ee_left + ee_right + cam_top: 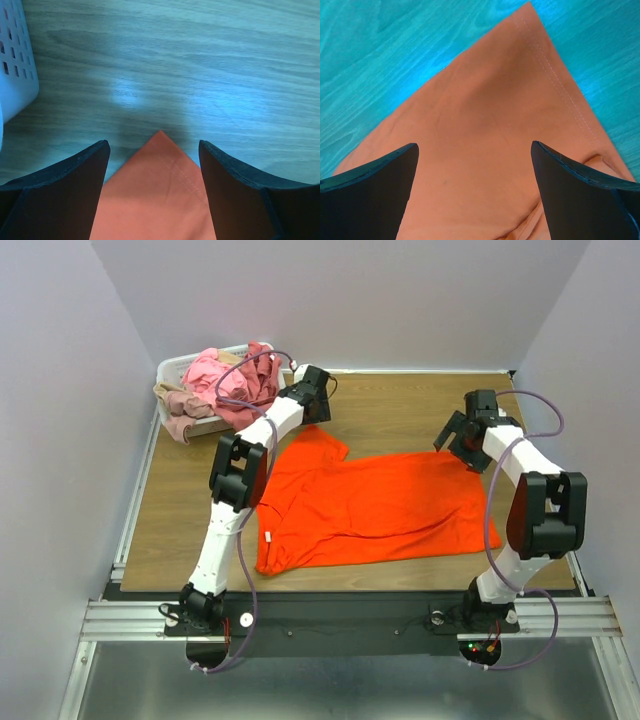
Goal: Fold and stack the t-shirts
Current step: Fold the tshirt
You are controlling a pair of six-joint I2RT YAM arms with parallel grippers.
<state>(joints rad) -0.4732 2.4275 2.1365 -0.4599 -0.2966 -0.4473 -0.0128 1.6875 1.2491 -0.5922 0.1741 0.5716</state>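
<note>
Orange t-shirt [370, 505] lies spread flat mid-frame on the table [400, 400] in the top view, one sleeve pointing up-left. The other t-shirts [225, 385] sit bunched in the basket [172, 367], upper left. Left gripper [154, 145]: jaws spread, straddling the pointed sleeve corner at lower centre of its wrist view, not pinching it. Right gripper [475, 147]: jaws wide apart above the stitched corner at the shirt's upper right, nothing held. Handling, my read: light, limp cotton with no stiffness, so it will drape and drag. The small fold near the right corner says it creases easily. Not fragile, probably not slippery on the wood. Best holds look like the hemmed corners, which are double-stitched and thicker. Pinch low against the table so the jaws catch cloth.
</note>
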